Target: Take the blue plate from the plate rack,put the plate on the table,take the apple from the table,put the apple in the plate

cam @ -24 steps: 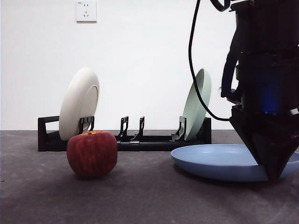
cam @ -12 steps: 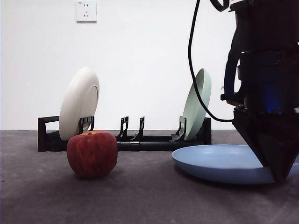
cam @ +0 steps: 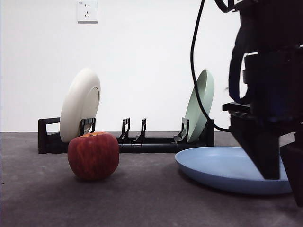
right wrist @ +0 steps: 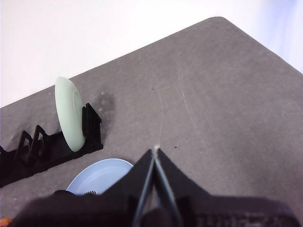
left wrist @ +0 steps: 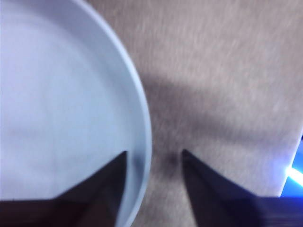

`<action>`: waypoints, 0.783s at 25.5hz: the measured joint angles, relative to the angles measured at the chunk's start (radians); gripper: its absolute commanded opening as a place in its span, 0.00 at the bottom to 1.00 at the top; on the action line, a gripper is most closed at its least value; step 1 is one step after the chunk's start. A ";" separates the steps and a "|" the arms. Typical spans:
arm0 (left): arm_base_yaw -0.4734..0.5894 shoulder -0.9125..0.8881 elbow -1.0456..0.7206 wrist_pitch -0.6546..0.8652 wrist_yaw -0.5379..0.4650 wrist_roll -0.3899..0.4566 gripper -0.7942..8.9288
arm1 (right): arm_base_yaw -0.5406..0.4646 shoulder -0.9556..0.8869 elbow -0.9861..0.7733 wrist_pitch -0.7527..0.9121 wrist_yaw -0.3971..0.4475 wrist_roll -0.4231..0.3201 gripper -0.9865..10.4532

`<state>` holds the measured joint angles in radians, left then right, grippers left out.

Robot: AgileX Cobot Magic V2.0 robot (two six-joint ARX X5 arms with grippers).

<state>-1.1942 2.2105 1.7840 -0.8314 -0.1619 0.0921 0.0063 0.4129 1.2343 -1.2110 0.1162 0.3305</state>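
The blue plate (cam: 222,170) lies flat on the table (cam: 142,203), at the right in the front view. My left gripper (cam: 283,187) stands open at the plate's right edge. In the left wrist view one jaw is over the blue plate (left wrist: 57,104) and the other over bare table, so the left gripper (left wrist: 154,153) straddles the rim. The dark red apple (cam: 93,155) rests on the table at the left, in front of the black plate rack (cam: 142,142). My right gripper (right wrist: 155,149) is shut and empty, high above the table, looking down on the blue plate (right wrist: 97,177).
A cream-white plate (cam: 79,105) stands in the rack's left end and a pale green plate (cam: 200,106) in its right end. The middle prongs hold nothing. A black cable hangs from the arm in front of the green plate. The table's far corner shows in the right wrist view.
My left gripper's jaws have spread apart and let go of the blue plate's rim. The plate lies a little further right. The apple has not moved.
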 measured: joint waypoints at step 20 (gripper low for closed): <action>0.000 -0.523 0.041 -0.224 0.000 -0.027 0.06 | 0.000 0.069 0.000 0.000 -0.298 -0.097 0.08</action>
<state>-1.1942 1.6878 1.8252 -1.0550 -0.1616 0.0650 0.0063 0.4816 1.2346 -1.2110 -0.1818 0.2340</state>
